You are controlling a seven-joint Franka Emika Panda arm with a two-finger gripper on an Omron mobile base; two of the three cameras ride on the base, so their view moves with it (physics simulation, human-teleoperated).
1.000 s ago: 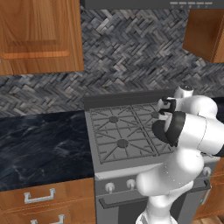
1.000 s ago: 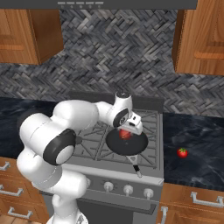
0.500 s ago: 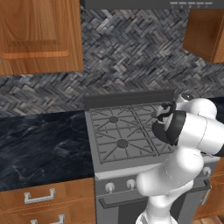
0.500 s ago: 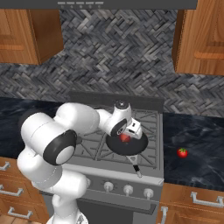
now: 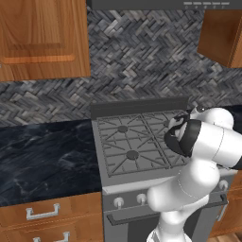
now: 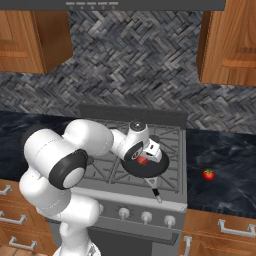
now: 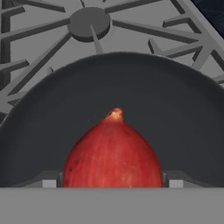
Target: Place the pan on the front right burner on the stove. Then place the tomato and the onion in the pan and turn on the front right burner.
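The dark pan (image 6: pixel 156 171) sits on the stove (image 6: pixel 102 172) at its front right, covering that burner, with its handle pointing toward the stove's front edge. My gripper (image 6: pixel 143 159) hangs just inside the pan, shut on the dull red-brown onion (image 6: pixel 142 160). In the hand view the onion (image 7: pixel 113 153) fills the space between my gripper's (image 7: pixel 113 183) two fingertips, low over the pan's floor (image 7: pixel 131 87). The bright red tomato (image 6: pixel 208 174) with its green top lies on the dark counter right of the stove.
Past the pan's rim stands another burner cap (image 7: pixel 89 21) under grey grate bars. White knobs (image 6: pixel 146 216) line the stove's front. Dark marble counter (image 5: pixel 42 151) runs left of the stove (image 5: pixel 127 142), with wooden cabinets (image 5: pixel 42 38) above and the raised back panel (image 6: pixel 132 112) behind.
My gripper has come down a little toward the pan, carrying the onion with it. The pan and the tomato have stayed where they were.
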